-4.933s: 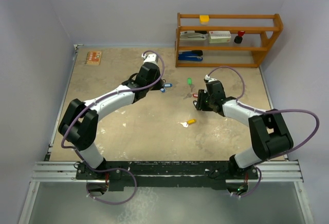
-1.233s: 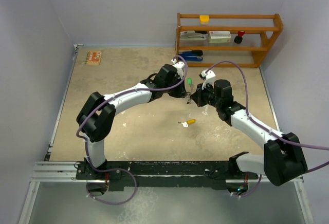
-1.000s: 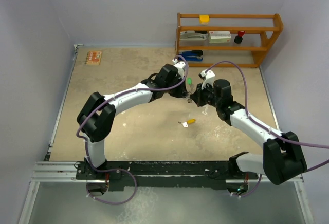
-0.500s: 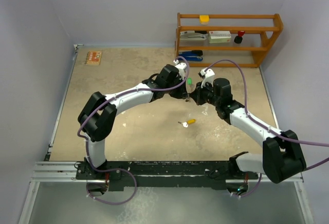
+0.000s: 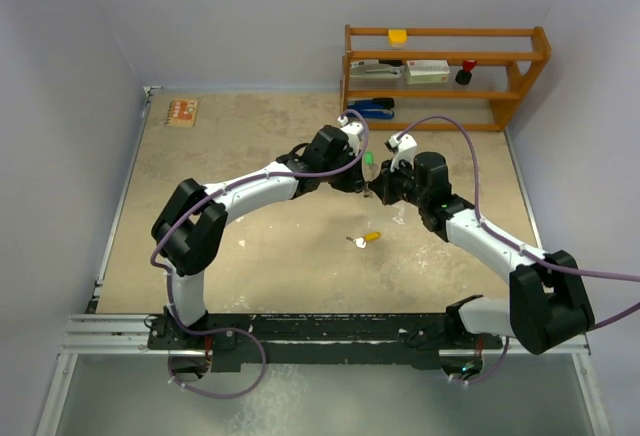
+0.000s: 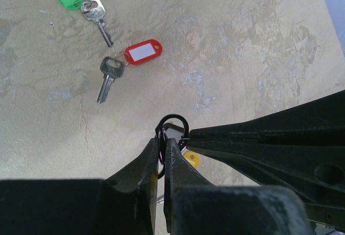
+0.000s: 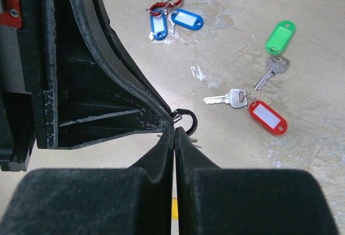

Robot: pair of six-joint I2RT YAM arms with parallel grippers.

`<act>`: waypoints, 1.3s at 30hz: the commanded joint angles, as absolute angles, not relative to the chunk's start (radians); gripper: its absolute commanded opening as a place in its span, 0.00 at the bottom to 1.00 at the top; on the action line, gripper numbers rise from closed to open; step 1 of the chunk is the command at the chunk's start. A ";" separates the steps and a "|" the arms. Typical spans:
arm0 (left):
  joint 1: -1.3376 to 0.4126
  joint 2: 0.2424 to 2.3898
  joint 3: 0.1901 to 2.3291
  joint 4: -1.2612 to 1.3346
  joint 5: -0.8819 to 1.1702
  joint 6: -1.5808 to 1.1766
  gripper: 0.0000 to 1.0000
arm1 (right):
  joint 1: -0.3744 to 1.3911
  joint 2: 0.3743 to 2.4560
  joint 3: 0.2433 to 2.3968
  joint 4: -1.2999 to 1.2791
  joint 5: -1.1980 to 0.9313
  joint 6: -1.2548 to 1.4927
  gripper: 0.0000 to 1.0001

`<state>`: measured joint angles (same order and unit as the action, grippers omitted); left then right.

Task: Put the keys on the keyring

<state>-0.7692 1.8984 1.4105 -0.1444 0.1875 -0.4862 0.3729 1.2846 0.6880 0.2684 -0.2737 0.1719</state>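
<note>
My left gripper [image 6: 163,144] is shut on a black keyring [image 6: 173,122] and holds it above the table. My right gripper [image 7: 174,131] is shut, with its tips against the same ring [image 7: 189,120]; whether it pinches anything cannot be told. The two grippers meet in the top view [image 5: 368,187]. On the table lie a red-tagged key [image 7: 268,117] and a green-tagged key [image 7: 280,36]. Two blue-tagged keys [image 7: 187,19] lie by a red clip [image 7: 166,2]. A yellow-tagged key [image 5: 368,238] lies nearer the bases.
A wooden shelf [image 5: 445,76] with a stapler and boxes stands at the back right. A small orange card [image 5: 182,111] lies at the back left. Walls close the table on the left, back and right.
Since 4.9 s ago both arms have swung to the table's middle and their grippers have met. In the last second the right gripper has crept slightly left, toward the left one.
</note>
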 commanded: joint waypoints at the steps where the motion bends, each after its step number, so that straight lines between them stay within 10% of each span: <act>1: -0.776 1.882 1.453 -0.122 0.201 -0.469 0.00 | 0.377 1.284 0.727 0.308 -0.250 0.160 0.00; 39: -0.763 1.829 1.415 -0.116 0.267 -0.476 0.00 | 0.376 1.253 0.713 0.282 -0.178 0.104 0.00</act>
<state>-0.7677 1.8961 1.4101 -0.1509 0.2329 -0.4854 0.3748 1.2861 0.6880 0.2676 -0.2077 0.1307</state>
